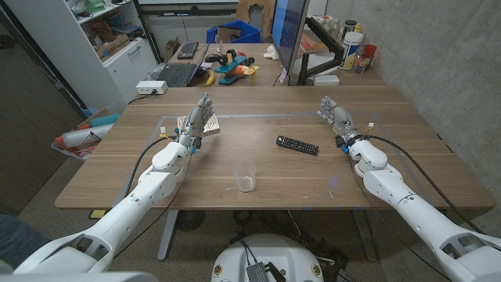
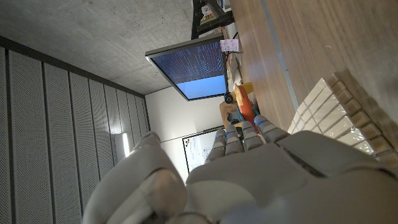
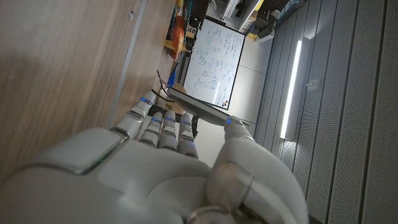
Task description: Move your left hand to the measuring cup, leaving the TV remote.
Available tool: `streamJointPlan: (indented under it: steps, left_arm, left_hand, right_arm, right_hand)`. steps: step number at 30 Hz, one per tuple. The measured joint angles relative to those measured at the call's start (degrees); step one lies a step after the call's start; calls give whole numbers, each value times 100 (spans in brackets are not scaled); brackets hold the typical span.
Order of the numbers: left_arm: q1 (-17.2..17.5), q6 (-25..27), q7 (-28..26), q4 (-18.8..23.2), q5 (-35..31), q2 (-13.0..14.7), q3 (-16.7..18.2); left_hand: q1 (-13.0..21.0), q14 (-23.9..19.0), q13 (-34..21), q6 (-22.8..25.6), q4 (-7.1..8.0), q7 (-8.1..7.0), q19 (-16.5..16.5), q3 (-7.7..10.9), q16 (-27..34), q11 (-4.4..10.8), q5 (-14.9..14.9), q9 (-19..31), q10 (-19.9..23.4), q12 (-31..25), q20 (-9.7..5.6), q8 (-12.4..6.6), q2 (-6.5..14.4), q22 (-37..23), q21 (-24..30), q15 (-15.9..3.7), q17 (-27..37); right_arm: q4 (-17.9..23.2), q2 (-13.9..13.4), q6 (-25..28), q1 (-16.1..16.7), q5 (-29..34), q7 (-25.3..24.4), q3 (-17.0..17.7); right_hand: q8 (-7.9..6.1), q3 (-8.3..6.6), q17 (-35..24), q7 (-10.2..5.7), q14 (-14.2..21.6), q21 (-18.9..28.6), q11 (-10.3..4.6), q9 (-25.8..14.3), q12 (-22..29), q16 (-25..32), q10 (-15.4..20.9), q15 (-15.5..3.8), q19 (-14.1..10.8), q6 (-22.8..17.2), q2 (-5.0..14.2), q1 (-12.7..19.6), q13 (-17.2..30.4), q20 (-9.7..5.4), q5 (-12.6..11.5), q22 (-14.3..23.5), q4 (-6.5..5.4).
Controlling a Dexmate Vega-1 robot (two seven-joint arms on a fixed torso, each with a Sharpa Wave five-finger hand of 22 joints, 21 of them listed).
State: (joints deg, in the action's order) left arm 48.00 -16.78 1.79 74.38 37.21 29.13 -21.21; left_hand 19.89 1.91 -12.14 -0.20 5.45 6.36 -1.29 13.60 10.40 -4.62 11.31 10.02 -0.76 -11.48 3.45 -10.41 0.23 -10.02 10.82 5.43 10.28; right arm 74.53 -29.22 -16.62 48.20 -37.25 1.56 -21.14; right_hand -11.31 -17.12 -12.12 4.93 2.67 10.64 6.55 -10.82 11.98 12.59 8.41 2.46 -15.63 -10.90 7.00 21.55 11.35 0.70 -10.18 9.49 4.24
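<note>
A clear measuring cup point(image 1: 246, 177) stands upright near the table's front edge, at the middle. The black TV remote point(image 1: 297, 145) lies to the right of it and further back. My left hand point(image 1: 196, 121) is raised at the left of the table with its fingers straight and apart, holding nothing, well behind and left of the cup. My right hand point(image 1: 335, 117) stands at the right, fingers stretched out and empty, right of the remote. The palms of my left hand point(image 2: 273, 180) and my right hand point(image 3: 149, 174) show in their wrist views.
A wooden block with white tiles point(image 1: 211, 125) lies on the table beside my left hand, and shows as a tiled block point(image 2: 329, 115) in the left wrist view. A monitor point(image 1: 288, 35), a keyboard point(image 1: 177, 74) and toys point(image 1: 231, 64) sit on the desk behind.
</note>
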Motion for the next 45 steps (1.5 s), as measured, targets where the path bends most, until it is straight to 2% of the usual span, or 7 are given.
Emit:
streamJointPlan:
  steps: [28,45]
  left_arm:
    - [-21,-1,-11,30,-42,10,-20]
    - [183,-135,-87,258,-140,156,41]
  left_hand:
    - [6,1,16,0,-1,-1,-17,-1,-1,1,0,-1,0,0,16,0,-6,1,0,-1,-1]
    - [29,-10,16,0,-24,-2,-44,23,26,2,0,-1,0,0,42,0,17,2,-1,8,-2]
  right_arm:
    - [24,-9,-42,45,-12,-11,31]
    - [-4,7,-44,-3,-3,4,8]
  right_hand:
    - [0,0,-1,-2,0,0,-1,1,0,0,-1,-1,-19,3,1,-1,-1,-19,2,-1,0]
    - [0,-17,0,8,21,0,-31,2,0,0,30,-22,-18,-28,33,29,-2,-19,2,-1,17]
